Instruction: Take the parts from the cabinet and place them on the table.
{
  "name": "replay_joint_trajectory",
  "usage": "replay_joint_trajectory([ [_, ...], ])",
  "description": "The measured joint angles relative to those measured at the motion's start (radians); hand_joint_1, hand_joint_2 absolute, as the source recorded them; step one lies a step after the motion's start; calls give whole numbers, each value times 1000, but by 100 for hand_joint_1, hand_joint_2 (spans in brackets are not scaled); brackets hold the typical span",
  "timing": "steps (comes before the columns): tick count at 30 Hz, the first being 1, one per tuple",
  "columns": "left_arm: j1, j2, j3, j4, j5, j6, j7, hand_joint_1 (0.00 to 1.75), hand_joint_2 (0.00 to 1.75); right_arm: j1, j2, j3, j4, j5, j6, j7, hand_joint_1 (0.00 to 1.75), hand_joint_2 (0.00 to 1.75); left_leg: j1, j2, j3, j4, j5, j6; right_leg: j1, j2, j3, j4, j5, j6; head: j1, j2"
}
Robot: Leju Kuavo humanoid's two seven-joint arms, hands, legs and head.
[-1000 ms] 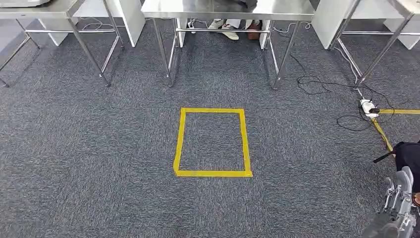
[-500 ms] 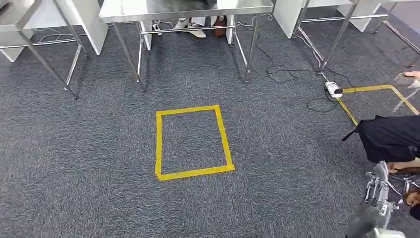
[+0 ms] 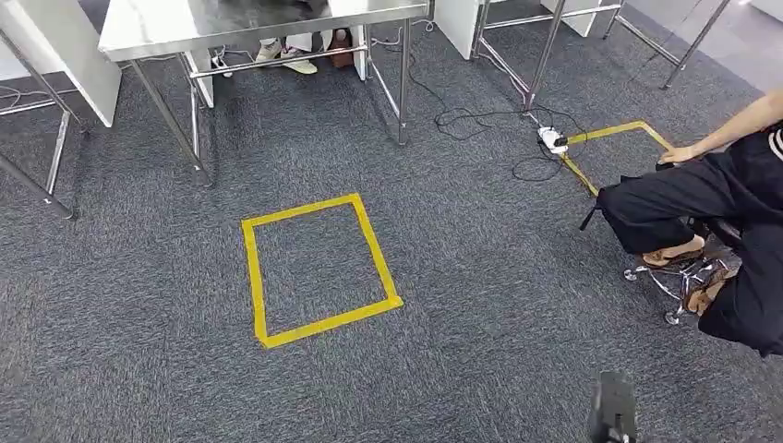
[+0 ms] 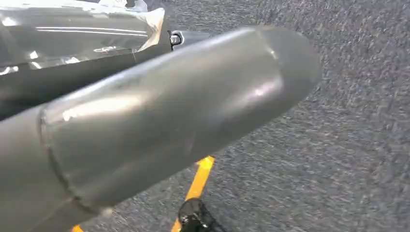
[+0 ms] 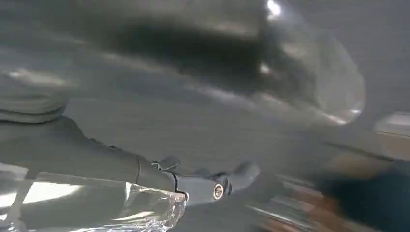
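The right wrist view is blurring badly. In the left wrist view a smooth, rounded grey finger of my left hand is blocking much of the carpet [image 4: 358,121]. Beside it, the rest of the hand [image 4: 121,60] is showing as a dark grey bar ending in a small bracket with a screw. Crinkled clear film [image 4: 77,34] is lying against the hand, and I cannot tell whether the film is wrapping one of the parts or whether the fingers are apart or closed.

In the right wrist view the right hand [image 5: 193,181] is appearing as a thick grey finger with a bright screw head. More shiny film [image 5: 96,208] is sitting just beside it. Here too the grip is impossible to judge, and the background is dissolving into grey and brown smears.

From the head view, a steel table [image 3: 249,23] with thin metal legs is standing at the far edge of the speckled grey carpet, its top cut off by the frame. Shoes [image 3: 286,55] are showing underneath it. A rectangle of yellow tape [image 3: 251,277] is lying flat near the middle of the carpet. A second taped outline [image 3: 614,131] is lying towards the right edge, half hidden behind a seated person [image 3: 711,203] in black clothes. A white power strip [image 3: 552,140] with looping black cables is resting near that outline.
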Motion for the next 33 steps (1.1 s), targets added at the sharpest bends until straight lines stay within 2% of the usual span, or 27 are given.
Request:
replay_joint_trajectory([
  [1, 1, 0, -3, 0, -13, 2, 15, 0, 0, 2, 0, 3, 68, 20, -1, 92, 0, 0, 2, 7, 1, -1, 0, -7, 1, 9, -2, -1, 3, -8, 0, 0],
  [2, 4, 0, -9, 1, -31, 2, 30, 0, 0, 6, 3, 9, 122, 35, 0, 182, 0, 0, 8, -8, -5, 5, -9, -16, -12, 19, 9, -5, 10, -19, 0, 0],
  [3, 5, 1, -17, 1, -50, 2, 41, 0, 0, 13, 10, 16, 159, 45, 0, 258, 0, 0, 9, -62, -14, 35, -40, -24, -12, 28, 4, -5, 12, -21, -8, 0],
  [4, 9, 1, -25, 1, -66, -1, 50, 0, 0, 15, 14, 23, 195, 53, 0, 332, 0, 0, 10, -91, -38, 96, -86, -27, -11, 36, 1, -4, 15, -27, -11, 0],
  [5, 13, 2, -32, 1, -72, -3, 56, 0, 0, 14, 22, 27, 226, 57, 0, 379, 0, 0, 10, -106, -78, 189, -136, -29, -10, 50, -3, -4, 17, -30, -10, 0],
  [6, 16, 2, -37, 2, -76, -4, 59, 0, 0, 15, 27, 30, 248, 59, -1, 397, 0, 0, 10, -109, -113, 269, -169, -29, -9, 65, -6, -3, 17, -30, -11, 0],
  [7, 18, 2, -42, 2, -77, -4, 62, 0, 0, 15, 32, 34, 269, 62, -1, 410, 0, 0, 10, -109, -136, 322, -181, -28, -6, 80, -8, -3, 19, -33, -11, 0],
  [8, 20, 3, -45, 2, -77, -4, 63, 0, 0, 15, 35, 38, 288, 64, -1, 418, 0, 0, 10, -110, -137, 322, -168, -25, -5, 95, -8, -2, 19, -33, -11, 0],
  [9, 20, 4, -46, 2, -77, -4, 64, 0, 0, 15, 35, 42, 300, 65, -1, 424, 0, 0, 10, -114, -116, 276, -132, -20, -5, 111, -7, 0, 19, -33, -11, 0],
  [10, 20, 5, -48, 2, -79, -4, 64, 0, 0, 14, 38, 45, 313, 65, -1, 427, 0, 0, 10, -123, -75, 191, -82, -14, -4, 128, -6, 3, 19, -33, -11, 0],
  [11, 20, 5, -51, 2, -79, -4, 64, 0, 0, 13, 40, 47, 321, 66, -1, 428, 0, 0, 10, -147, -28, 94, -34, -7, -4, 142, -5, 4, 19, -32, -11, 0],
  [12, 20, 8, -55, 2, -79, -4, 65, 0, 0, 11, 44, 49, 328, 67, -1, 430, 0, 0, 11, -201, 4, 28, -22, 1, -5, 154, -6, 4, 20, -31, -10, 0],
  [13, 20, 8, -56, 2, -79, -5, 65, 0, 0, 6, 43, 49, 334, 68, -1, 430, 0, 0, 13, -204, 9, 10, -27, 3, 6, 165, -13, 11, 21, -28, -8, 0],
  [16, 18, 8, -62, 2, -79, -5, 66, 0, 0, 8, 44, 50, 350, 68, -1, 431, 0, 0, 2, -175, 4, 16, -24, 9, -8, 196, -26, 5, 33, -5, -9, 0],
  [17, 17, 6, -63, 2, -79, -5, 66, 0, 0, 9, 42, 50, 356, 68, -2, 432, 0, 0, 13, -158, 6, 2, -14, 19, -4, 194, -34, 9, 32, 0, -10, 0],
  [18, 16, 7, -63, 2, -79, -5, 66, 0, 0, 9, 44, 50, 360, 68, -2, 438, 0, 0, 12, -147, 7, -2, -9, 24, -1, 135, -49, 35, 16, -2, -7, 0],
  [19, 17, 7, -64, 2, -82, -5, 67, 0, 0, 6, 44, 50, 362, 68, 2, 455, 0, 0, 10, -134, 5, -2, -7, 31, -1, 97, -76, 88, -18, -6, -1, 0],
  [21, 24, 9, -75, 3, -131, 2, 110, 0, 0, -3, 48, 53, 367, 77, -6, 524, 0, 0, 4, -98, 0, -1, -7, 32, -4, 74, -156, 261, -95, -10, -1, 0],
  [22, 25, 9, -89, 3, -169, 9, 146, 0, 0, -3, 54, 56, 367, 79, -9, 551, 0, 0, 3, -84, -3, 0, -7, 32, -4, 72, -181, 321, -113, -6, 0, 0],
  [23, 26, 10, -106, 3, -205, 14, 183, 0, 0, 1, 60, 61, 369, 110, -11, 574, 0, 0, 3, -71, -4, 0, -7, 32, -5, 71, -180, 334, -112, 1, 0, 0],
  [24, 27, 10, -124, 3, -236, 18, 218, 0, 0, 7, 62, 77, 371, 158, -13, 589, 0, 0, 2, -59, -4, 0, -7, 31, -5, 69, -155, 297, -97, 8, 0, 0],
  [26, 27, 9, -157, 3, -280, 23, 280, 0, 0, 11, 67, 126, 373, 232, -10, 598, 0, 0, 2, -35, -1, 0, -8, 30, -4, 47, -47, 115, -37, 21, 0, 0],
  [27, 27, 8, -172, 4, -301, 21, 309, 0, 0, 7, 70, 147, 373, 249, -9, 602, 0, 0, -2, -24, 3, 1, -9, 27, -1, -2, 11, 22, -17, 20, 0, 0],
  [28, 30, 7, -189, 4, -325, 17, 336, 0, 0, 2, 72, 164, 373, 262, -5, 606, 0, 0, -12, -13, 2, 4, -14, 19, 3, -34, 22, 3, -14, 6, -1, 0],
  [31, 31, 1, -238, 5, -375, 11, 380, 0, 0, 3, 73, 193, 375, 262, 0, 613, 0, 0, -7, 10, 10, 0, -12, 5, 5, 3, 7, 3, -9, -12, -6, 0],
  [32, 32, -1, -251, 5, -384, 11, 392, 0, 0, 4, 74, 196, 376, 262, 3, 613, 0, 0, -8, 19, 12, 0, -14, -3, 2, 16, 8, -4, -3, -22, -5, 0],
  [33, 33, -1, -263, 5, -390, 11, 398, 0, 0, 4, 74, 201, 377, 268, 8, 612, 0, 0, -2, -33, 6, 17, -31, -13, -7, 27, 17, -8, 4, -29, -7, 0],
])
